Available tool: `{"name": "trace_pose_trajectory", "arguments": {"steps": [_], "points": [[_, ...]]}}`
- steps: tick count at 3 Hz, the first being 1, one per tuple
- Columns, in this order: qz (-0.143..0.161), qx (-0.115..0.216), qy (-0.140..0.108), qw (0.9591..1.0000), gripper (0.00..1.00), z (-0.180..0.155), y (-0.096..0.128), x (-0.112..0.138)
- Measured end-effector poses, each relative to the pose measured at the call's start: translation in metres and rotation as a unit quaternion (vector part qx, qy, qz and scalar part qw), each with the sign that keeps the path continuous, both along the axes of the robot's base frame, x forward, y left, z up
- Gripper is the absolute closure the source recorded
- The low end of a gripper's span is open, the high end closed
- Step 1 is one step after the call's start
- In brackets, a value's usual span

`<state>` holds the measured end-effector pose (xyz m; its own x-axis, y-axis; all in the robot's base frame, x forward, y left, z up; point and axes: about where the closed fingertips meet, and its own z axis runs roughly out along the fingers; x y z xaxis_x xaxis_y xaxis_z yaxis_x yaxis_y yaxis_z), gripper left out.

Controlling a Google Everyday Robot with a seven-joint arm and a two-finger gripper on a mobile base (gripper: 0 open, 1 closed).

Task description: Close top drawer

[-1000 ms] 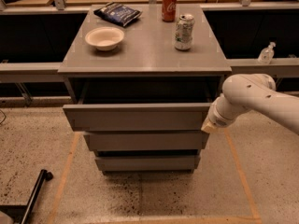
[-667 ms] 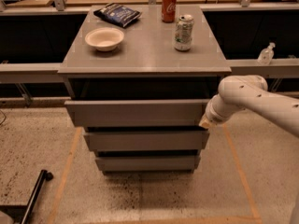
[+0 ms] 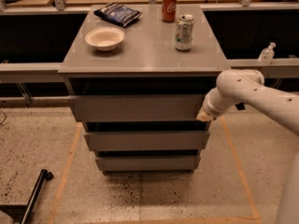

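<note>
Grey matte top drawer (image 3: 138, 108): widest and tallest of three fronts, directly under the cabinet top (image 3: 149, 59). Plain flat panel, no handle. A dark band shows between its upper edge and the slab above it. The panel seems to stand slightly forward of the cabinet body; how far cannot be judged from this view.

Below it sit the middle drawer front (image 3: 145, 140) and the bottom drawer front (image 3: 147, 163), each shorter, with a dark strip between fronts.

White arm (image 3: 252, 94) enters from the right edge of the view and bends down toward the cabinet. Gripper (image 3: 204, 115): pale tip at the lower right corner of the top drawer's front, touching it or just beside it. Whether the gripper is parted or closed cannot be told; it shows only as one blunt end.

On the cabinet top:
- white bowl (image 3: 105, 38), left of centre, upright
- silver can (image 3: 184, 32), right of centre, upright
- red can (image 3: 169, 6), at the back edge, upright, behind the silver can
- dark snack bag (image 3: 117, 14), lying flat at the back left, behind the bowl

Small clear bottle (image 3: 266, 54) stands on the ledge to the right, well apart from the cabinet. Speckled floor with orange tape lines (image 3: 233, 157) around the cabinet base. Black bar (image 3: 35, 195) lies on the floor at lower left.
</note>
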<state>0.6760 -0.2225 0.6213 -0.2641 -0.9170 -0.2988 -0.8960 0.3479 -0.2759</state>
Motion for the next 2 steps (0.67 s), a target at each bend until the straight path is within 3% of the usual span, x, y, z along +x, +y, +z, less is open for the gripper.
{"name": "trace_pose_trajectory", "arguments": {"steps": [1, 2], "points": [[0.007, 0.002, -0.016, 0.9998, 0.84, 0.0059, 0.0036, 0.0154], [0.007, 0.002, -0.016, 0.9998, 0.6, 0.0056, 0.004, 0.0148]]}}
